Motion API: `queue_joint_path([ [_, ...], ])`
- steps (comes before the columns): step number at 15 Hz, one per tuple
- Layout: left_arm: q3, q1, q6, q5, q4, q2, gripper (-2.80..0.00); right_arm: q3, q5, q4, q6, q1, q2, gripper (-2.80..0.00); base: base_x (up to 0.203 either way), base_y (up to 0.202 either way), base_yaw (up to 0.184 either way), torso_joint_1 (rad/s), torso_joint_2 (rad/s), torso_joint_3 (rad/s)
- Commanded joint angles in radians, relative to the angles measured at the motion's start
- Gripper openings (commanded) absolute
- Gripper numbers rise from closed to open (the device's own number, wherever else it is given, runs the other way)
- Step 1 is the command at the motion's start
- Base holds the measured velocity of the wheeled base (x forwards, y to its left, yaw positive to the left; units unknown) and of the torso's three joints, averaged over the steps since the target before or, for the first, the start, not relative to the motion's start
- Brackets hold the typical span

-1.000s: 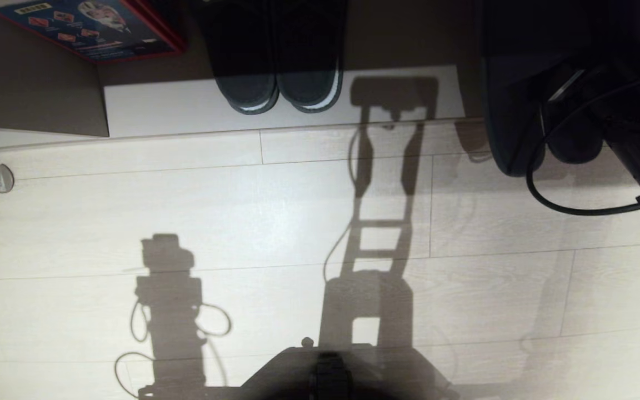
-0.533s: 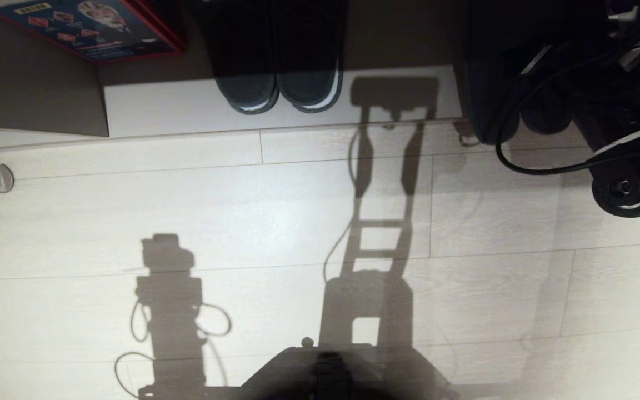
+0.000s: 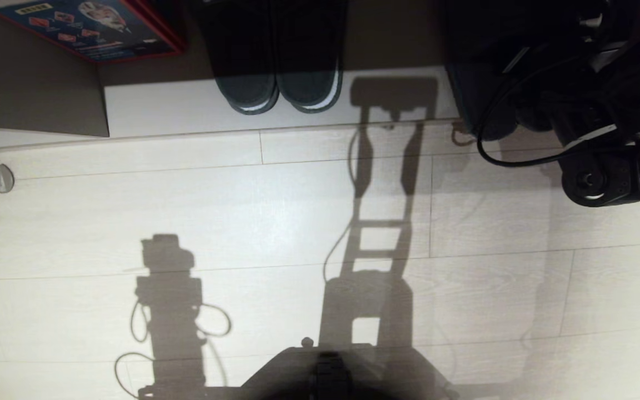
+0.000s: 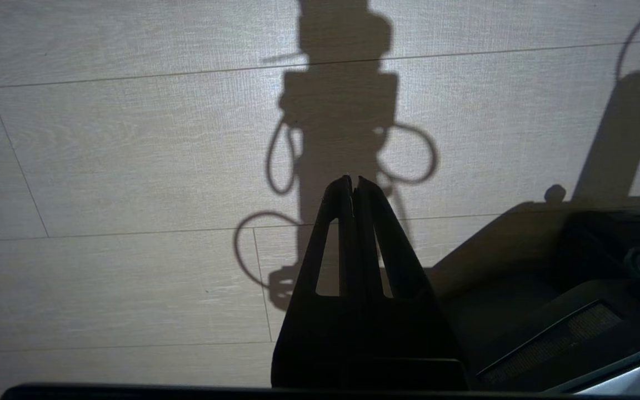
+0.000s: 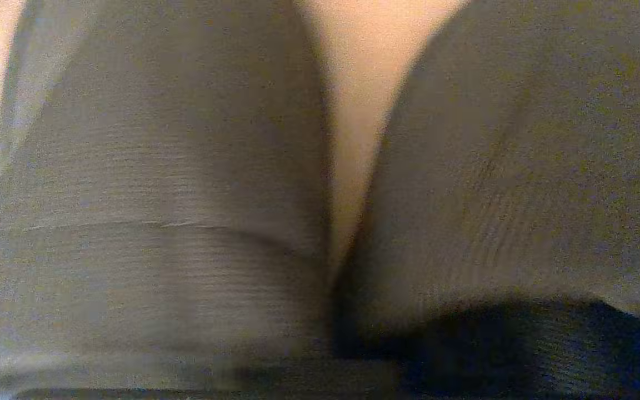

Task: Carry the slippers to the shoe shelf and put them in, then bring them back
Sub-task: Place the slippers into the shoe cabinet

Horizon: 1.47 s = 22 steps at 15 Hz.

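Head view: right arm (image 3: 603, 166) reaches in at 2 o'clock, over the shoe shelf (image 3: 186, 105) edge. The slippers (image 3: 481, 111) sit dark under it, heels overhanging the pale base board toward the floor (image 3: 242, 222). Right wrist view is filled by two charcoal uppers side by side; right claw's fingers not visible, so I cannot tell its state. Left claw (image 4: 353, 186) hangs over the floor, fingers pressed together, empty. A second dark, white-striped pair (image 3: 278, 83) sits in the shelf at 12 o'clock; red box (image 3: 92, 25) at 11.
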<state>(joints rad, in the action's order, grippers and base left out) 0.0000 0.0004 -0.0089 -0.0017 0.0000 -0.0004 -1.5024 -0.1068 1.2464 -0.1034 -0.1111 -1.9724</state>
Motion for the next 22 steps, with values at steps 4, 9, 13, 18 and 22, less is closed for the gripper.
queue_joint_path([
  [4,0.0,0.0,0.0,0.0,0.0,-0.001,-2.8,-0.022,0.001,-0.008,-0.001,0.001,-0.003,0.0,0.0,0.0,0.0,0.0,0.0,0.0],
  [9,0.0,0.001,0.0,0.0,0.0,-0.001,-2.8,-0.006,0.001,-0.028,-0.004,0.004,0.016,0.0,0.0,0.0,0.0,0.0,0.0,0.0],
  [13,0.0,0.0,0.0,0.0,0.0,-0.001,-2.8,0.067,-0.006,-0.04,-0.004,0.004,0.063,0.0,0.0,0.0,0.0,0.0,0.0,0.0],
  [18,0.0,0.0,0.0,0.0,0.0,-0.001,-2.8,0.179,-0.014,-0.044,-0.005,0.005,0.114,0.0,0.0,0.0,0.0,0.0,0.0,0.0],
  [22,0.0,0.0,0.001,0.0,0.0,0.0,-2.8,0.255,-0.021,-0.036,-0.005,0.008,0.15,0.0,0.0,0.0,0.0,0.0,0.0,0.0],
])
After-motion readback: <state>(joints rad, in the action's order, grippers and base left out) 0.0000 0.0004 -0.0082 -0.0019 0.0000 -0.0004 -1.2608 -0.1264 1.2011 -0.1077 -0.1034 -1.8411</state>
